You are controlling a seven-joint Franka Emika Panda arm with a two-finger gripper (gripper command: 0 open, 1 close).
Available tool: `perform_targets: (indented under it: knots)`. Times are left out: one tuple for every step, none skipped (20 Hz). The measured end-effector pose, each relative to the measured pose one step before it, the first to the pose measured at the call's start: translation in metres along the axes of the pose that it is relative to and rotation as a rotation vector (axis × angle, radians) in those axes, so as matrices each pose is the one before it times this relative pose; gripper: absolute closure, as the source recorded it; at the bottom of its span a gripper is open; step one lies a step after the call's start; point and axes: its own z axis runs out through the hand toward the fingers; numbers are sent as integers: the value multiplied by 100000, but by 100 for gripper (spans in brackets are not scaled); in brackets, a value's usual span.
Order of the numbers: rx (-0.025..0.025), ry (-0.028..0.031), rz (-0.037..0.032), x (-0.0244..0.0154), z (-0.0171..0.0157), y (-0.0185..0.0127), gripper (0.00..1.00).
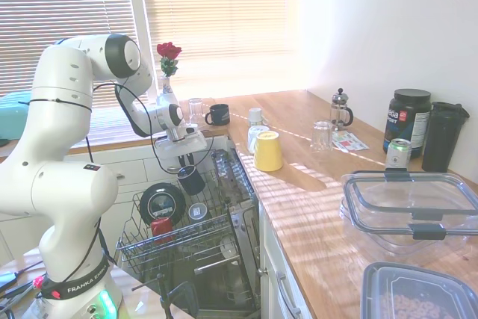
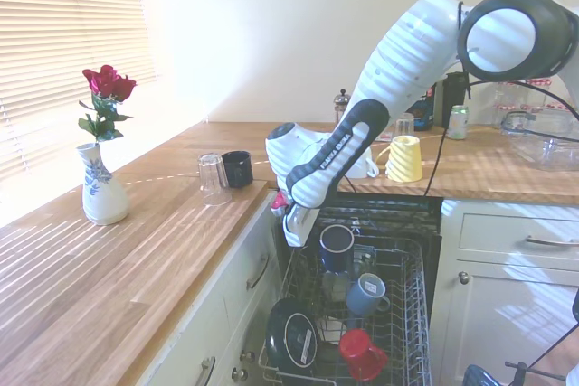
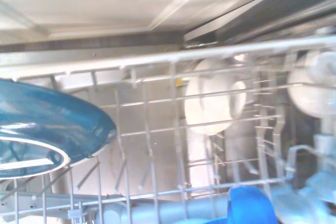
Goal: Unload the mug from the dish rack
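Mug [image 2: 336, 248] held above dish rack [image 2: 412, 314] | tool [image 2: 306, 234] fingertips hidden

Arm bent forward, end effector [image 2: 312, 234] pointing down, clamped.

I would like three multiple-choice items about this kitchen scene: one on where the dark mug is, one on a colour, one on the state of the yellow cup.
1. Where is the mug?
A. Inside a clear plastic box
B. Just below the gripper, over the dish rack
C. On the floor

2. What colour is the rose in the vase?
A. White
B. Yellow
C. Red

3. How does the yellow cup stand on the counter?
A. Upside down
B. On its side
C. Stacked in a glass

Key: 1 B, both exterior views show it under the gripper; 2 C, its petals are red; 3 A, its wide mouth faces the counter.
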Motion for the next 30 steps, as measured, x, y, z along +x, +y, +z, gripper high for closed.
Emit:
perform_targets:
  knots:
    - [370,314,588,189,-1161,364,100]
    - [273,325,640,202,-1126,408,100]
    - [293,264,864,291,-1125,507,100]
    - [327,125,996,361,-1117,496,100]
    - [332,228,1132,512,-1048,463,100]
    - [230,244,1108,678,-1072,373,100]
    - [233,216,1071,710,-992,284,100]
    - [149,219,1136,796,-989,240,100]
    - [44,114,1172,790,-1018,251,100]
    - [88,169,1110,863,-1120,252,100]
    - [67,70,1059,898,-1116,295,100]
    - [-25,-48,920,1017,-1021,436,100]
    - [-8,15,1037,1098,-916,405,100]
    - [152,-53,838,1171,-686,393,100]
    - [310,-142,706,1162,-463,323,100]
    - [168,-519,681,1121,-232,320,100]
    - [174,-496,448,1069,-74,224,100]
    - [405,-522,514,995,65,102,100]
    - [424,-372,343,988,194,114,100]
    - [346,-621,130,936,279,127,100]
    - [346,-530,118,855,246,109,100]
    - [367,-603,43,833,267,137,100]
    - [294,-563,119,821,296,190,100]
    - [43,-207,69,770,201,219,100]
    - [94,-144,-264,721,135,239,100]
    - [92,-216,-46,710,184,302,100]
    - [27,-112,186,701,125,393,100]
    - [-77,-360,-82,634,181,429,100]
    - [165,-269,92,618,122,456,100]
    - [81,-395,119,636,264,526,100]
